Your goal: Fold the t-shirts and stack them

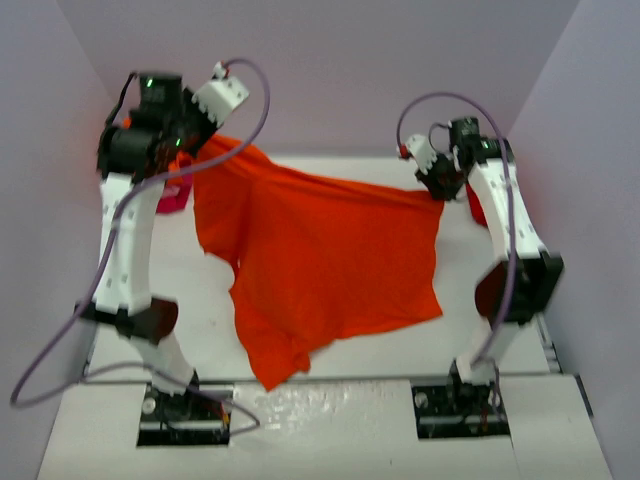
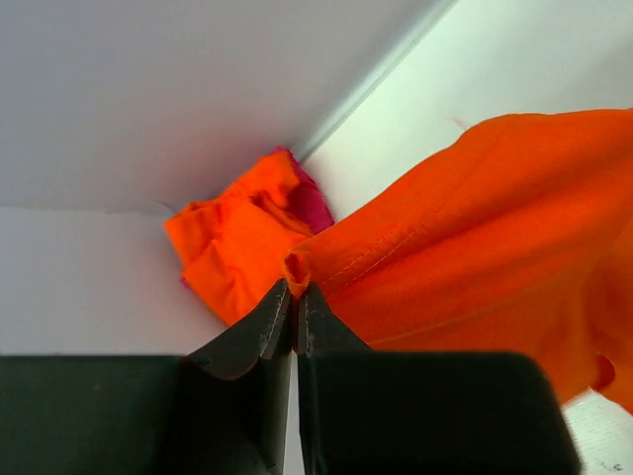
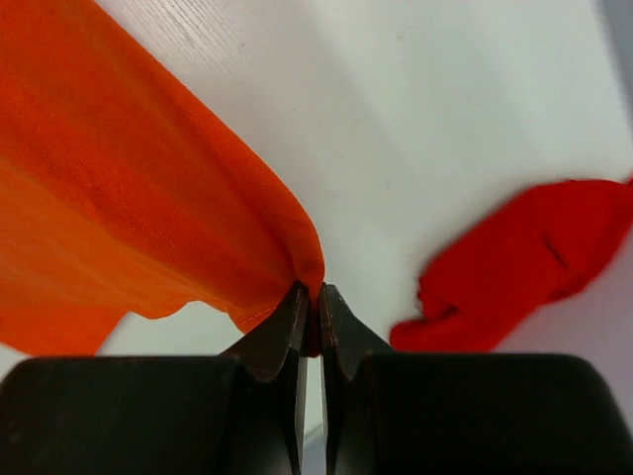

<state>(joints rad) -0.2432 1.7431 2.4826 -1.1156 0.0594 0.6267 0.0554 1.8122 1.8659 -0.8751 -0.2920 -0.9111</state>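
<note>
Sleeve of the orange t-shirt [image 1: 320,260] is pinched tight in the left gripper [image 2: 297,289]; the right gripper [image 3: 310,292] clamps the opposite edge, the cloth stretched above the table [image 1: 200,295]. A red t-shirt [image 3: 514,267] lies crumpled near the right arm.

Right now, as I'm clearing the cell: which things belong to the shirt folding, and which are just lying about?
Job in hand:
- bright orange cloth t-shirt, pinched by left gripper and right gripper
- orange-and-magenta cloth pile in the corner
- crumpled deep red t-shirt

Just there:
- white table
- purple cables on the arms
</note>
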